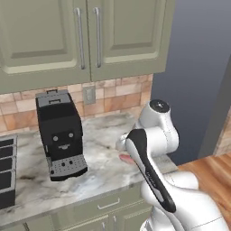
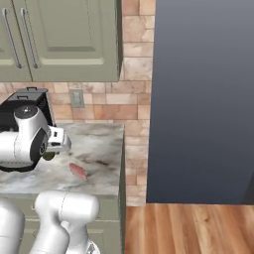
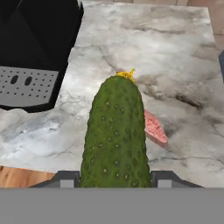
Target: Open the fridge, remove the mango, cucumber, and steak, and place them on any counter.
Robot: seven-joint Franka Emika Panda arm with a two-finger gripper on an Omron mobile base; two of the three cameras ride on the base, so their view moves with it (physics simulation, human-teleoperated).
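The dark green cucumber (image 3: 114, 131) stands between the fingertips of my gripper (image 3: 113, 179), which is shut on it a little above the marbled counter (image 3: 175, 52). In the right base view a green end of the cucumber (image 2: 48, 156) shows under the white hand. The pinkish-red steak (image 3: 155, 129) lies flat on the counter just behind the cucumber, partly hidden by it. It also shows as the steak (image 2: 78, 171) near the counter's front edge and, past my forearm, as a sliver of steak (image 1: 125, 158). The mango and the fridge's doors are out of view.
A black coffee machine (image 1: 61, 135) stands on the counter left of the hand. A black slatted appliance (image 1: 6, 171) sits at the far left. Sage green wall cabinets (image 1: 81, 36) hang above. A tall dark blue-grey panel (image 2: 198, 99) rises right of the counter's end, over the wooden floor (image 2: 188, 228).
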